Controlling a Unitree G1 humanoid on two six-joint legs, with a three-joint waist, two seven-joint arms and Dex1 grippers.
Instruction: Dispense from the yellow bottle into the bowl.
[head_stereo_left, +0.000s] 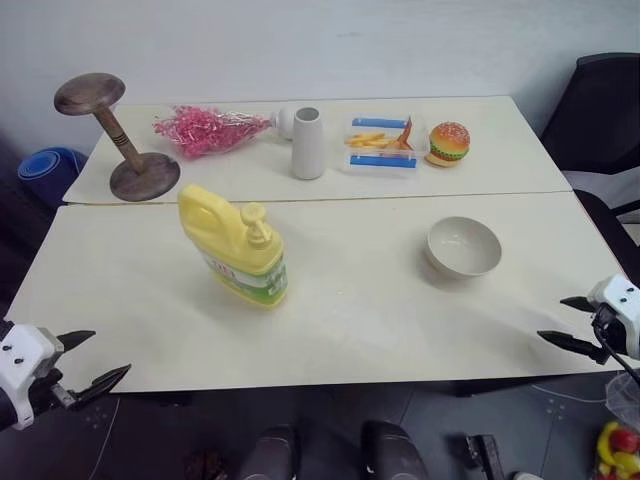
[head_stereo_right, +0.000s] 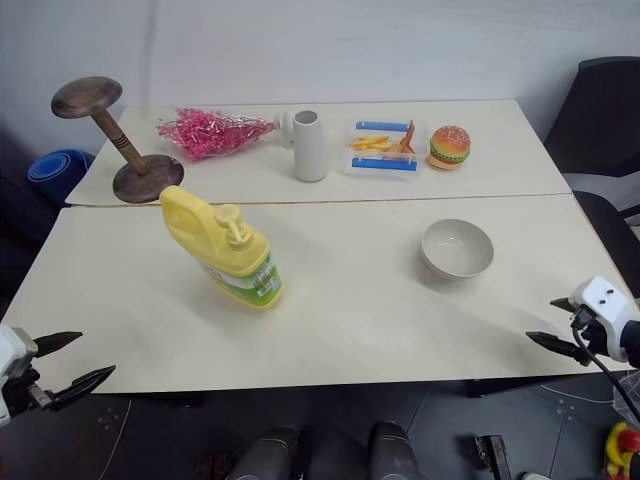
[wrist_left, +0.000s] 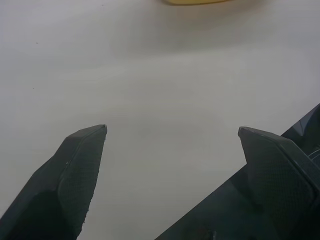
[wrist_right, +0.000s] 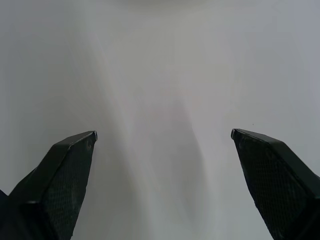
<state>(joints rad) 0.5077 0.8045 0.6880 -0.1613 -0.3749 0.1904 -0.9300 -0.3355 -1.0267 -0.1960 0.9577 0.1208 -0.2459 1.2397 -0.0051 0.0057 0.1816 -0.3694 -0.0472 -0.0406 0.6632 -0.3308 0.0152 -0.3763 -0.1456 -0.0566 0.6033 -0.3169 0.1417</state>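
Left eye view, yellow bottle (head_stereo_left: 238, 248) upright, bowl (head_stereo_left: 463, 246) apart

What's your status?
Both claws, left and right, open, empty. Yellow bottle upright, bowl apart on table. Path clear.

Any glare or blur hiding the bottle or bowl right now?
Left eye view: even soft light, yellow bottle and bowl sharp, faint shadows on the table. Left wrist view: bottle's edge blurred. Right wrist view: pale sheen streaks on the table.

Soft even indoor light, faint shadows on the table (head_stereo_left: 380, 330), wrist views hazy
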